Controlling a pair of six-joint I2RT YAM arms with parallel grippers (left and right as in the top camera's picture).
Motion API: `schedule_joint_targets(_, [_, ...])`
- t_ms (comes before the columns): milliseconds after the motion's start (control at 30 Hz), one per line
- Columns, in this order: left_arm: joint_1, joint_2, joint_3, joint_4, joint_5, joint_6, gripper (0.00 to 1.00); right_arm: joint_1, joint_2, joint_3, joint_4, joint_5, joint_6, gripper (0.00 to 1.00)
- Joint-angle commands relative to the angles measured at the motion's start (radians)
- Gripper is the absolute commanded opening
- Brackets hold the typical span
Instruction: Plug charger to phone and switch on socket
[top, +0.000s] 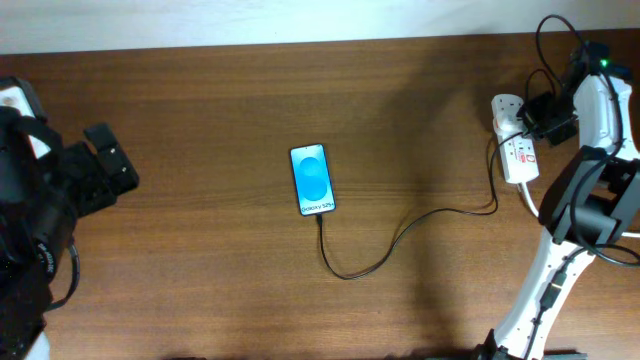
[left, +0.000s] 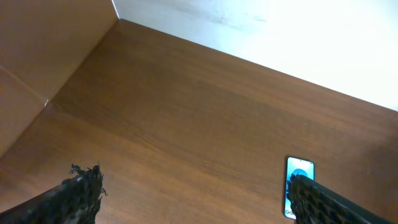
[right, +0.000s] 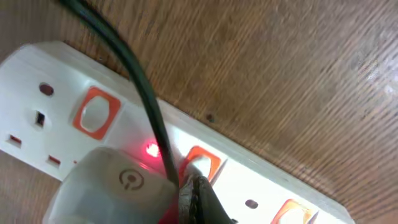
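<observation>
A brown wooden table (top: 200, 80) is shown from above. A slim, black-edged smartphone with a bright blue screen (top: 313, 180) is laid flat at its centre. A thin black charger cable (top: 405, 237) is joined to the smartphone's 6 o'clock end and looped out toward 3 o'clock, up to a small white elongated power strip with orange-red switches (top: 518, 150) at the table's 2 o'clock edge. In the right wrist view a small red lamp (right: 151, 149) is lit beside a pale grey plug block (right: 112, 186), so the power is judged to be on. The main risk is a second press, by which the rocker switch (right: 200, 163) would be flipped back off. If the tip is slid sideways, the cable could be snagged, or the power strip dragged, and the connector could be tugged out of the smartphone. The right gripper (right: 196, 199) is set down at the strip, and its fingers appear pressed together into one dark tip. The tip is laid against the orange-framed switch just beside the cable, and nothing is pinched. The left gripper (left: 199, 202) is held well away at the table's 9 o'clock side. Its fingers are spread wide, and nothing is held or touched.
</observation>
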Motion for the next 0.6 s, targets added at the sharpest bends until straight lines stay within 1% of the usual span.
schedule_joint_targets(0, [0.0,-0.028,0.002,0.002,-0.011,-0.018,0.99,0.014,-0.04,0.079,-0.123,0.083,-0.013,0.04])
schedule_joint_targets(67, [0.0,-0.072,0.002,0.003,-0.011,-0.018,1.0,-0.018,-0.124,0.165,-0.235,0.217,-0.013,0.04])
schedule_joint_targets(133, [0.0,-0.135,0.002,0.002,-0.011,-0.017,0.99,-0.038,-0.235,0.228,-0.302,0.315,-0.013,0.04])
schedule_joint_targets(233, [0.0,-0.285,-0.053,-0.002,-0.022,-0.01,0.99,-0.039,-0.448,0.257,-0.298,0.321,-0.039,0.04])
schedule_joint_targets(300, [0.0,-0.413,-0.153,0.001,-0.029,-0.01,0.99,-0.016,-0.617,0.258,-0.259,0.309,-0.039,0.04])
schedule_joint_targets(367, [0.0,-0.558,-0.293,0.015,-0.029,-0.01,0.99,0.024,-0.783,0.258,-0.2,0.307,-0.039,0.04])
schedule_joint_targets(400, [0.0,-0.632,-0.373,0.033,-0.029,-0.01,0.99,0.055,-0.887,0.258,-0.155,0.307,-0.039,0.04])
schedule_joint_targets(467, [0.0,-0.736,-0.492,0.071,-0.028,-0.014,0.99,0.098,-1.023,0.258,-0.081,0.307,-0.039,0.04])
schedule_joint_targets(533, [0.0,-0.882,-0.682,0.182,0.007,-0.014,0.99,0.125,-1.144,0.258,-0.016,0.307,-0.039,0.05])
schedule_joint_targets(567, [0.0,-0.923,-0.744,0.231,0.033,-0.014,0.99,0.126,-1.187,0.258,0.001,0.307,-0.039,0.06])
